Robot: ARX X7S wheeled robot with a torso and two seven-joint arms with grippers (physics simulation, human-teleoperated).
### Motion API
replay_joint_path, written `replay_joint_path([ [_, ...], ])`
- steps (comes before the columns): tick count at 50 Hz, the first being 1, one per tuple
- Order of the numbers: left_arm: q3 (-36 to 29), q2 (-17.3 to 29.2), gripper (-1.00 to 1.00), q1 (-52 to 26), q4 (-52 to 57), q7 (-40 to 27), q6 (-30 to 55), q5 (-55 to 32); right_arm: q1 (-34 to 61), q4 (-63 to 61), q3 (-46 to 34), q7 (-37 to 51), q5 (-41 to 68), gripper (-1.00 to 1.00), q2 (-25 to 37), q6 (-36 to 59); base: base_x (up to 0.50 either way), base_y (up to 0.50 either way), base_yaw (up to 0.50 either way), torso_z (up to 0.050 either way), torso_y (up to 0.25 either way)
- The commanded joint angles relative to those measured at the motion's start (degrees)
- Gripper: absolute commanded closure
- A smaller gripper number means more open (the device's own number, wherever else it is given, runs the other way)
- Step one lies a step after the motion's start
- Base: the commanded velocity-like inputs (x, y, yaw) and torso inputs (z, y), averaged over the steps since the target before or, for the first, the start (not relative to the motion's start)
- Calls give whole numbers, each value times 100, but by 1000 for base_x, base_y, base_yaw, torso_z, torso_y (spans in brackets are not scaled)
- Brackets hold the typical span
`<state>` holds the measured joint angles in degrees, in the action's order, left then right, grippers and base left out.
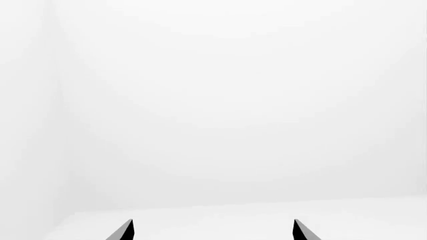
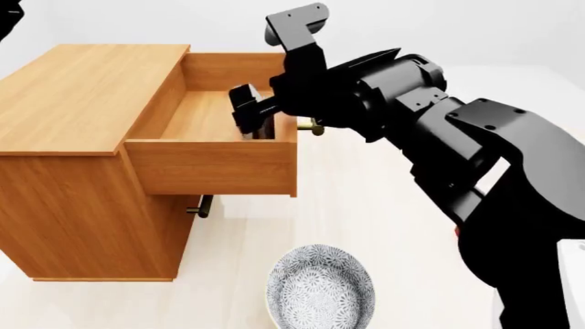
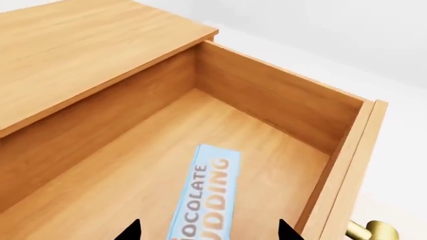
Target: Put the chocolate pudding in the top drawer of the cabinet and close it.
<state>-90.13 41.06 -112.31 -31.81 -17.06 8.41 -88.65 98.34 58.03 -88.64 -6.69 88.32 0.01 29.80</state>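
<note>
Right wrist view shows the chocolate pudding (image 3: pixel 203 197) lying in the pulled-out top drawer (image 3: pixel 280 107) of the cabinet (image 2: pixel 82 103); right gripper (image 3: pixel 208 231) fingers spread, holding nothing; I think only closing is left.

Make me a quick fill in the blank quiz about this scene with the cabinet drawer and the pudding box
1. The top drawer of the cabinet is pulled ____.
2. The chocolate pudding lies on the drawer's ____.
3. The arm reaching over the drawer is the robot's ____ one.
4. On the table in front of the cabinet stands a patterned ____.

Missing words: open; floor; right; bowl
</note>
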Motion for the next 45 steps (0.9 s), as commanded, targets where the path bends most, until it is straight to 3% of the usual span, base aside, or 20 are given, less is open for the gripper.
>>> replay_joint_path([
  [1, 31, 49, -100, -36, 100, -34, 52, 4, 276, 149, -118, 41, 147, -100, 0, -35, 0, 0, 0, 0, 0],
  [19, 69, -4, -100, 54, 94, -47, 14, 38, 775, 476, -156, -82, 366, -100, 0, -118, 0, 0, 0, 0, 0],
  [31, 123, 210, -100, 61, 607, -209, 71, -23, 1135, 1348, -193, -278, 409, -100, 0, -150, 0, 0, 0, 0, 0],
  [45, 118, -111, -100, 256, 462, -20, 28, -18, 1270, 1695, -613, -194, 723, -100, 394, -174, 0, 0, 0, 0, 0],
])
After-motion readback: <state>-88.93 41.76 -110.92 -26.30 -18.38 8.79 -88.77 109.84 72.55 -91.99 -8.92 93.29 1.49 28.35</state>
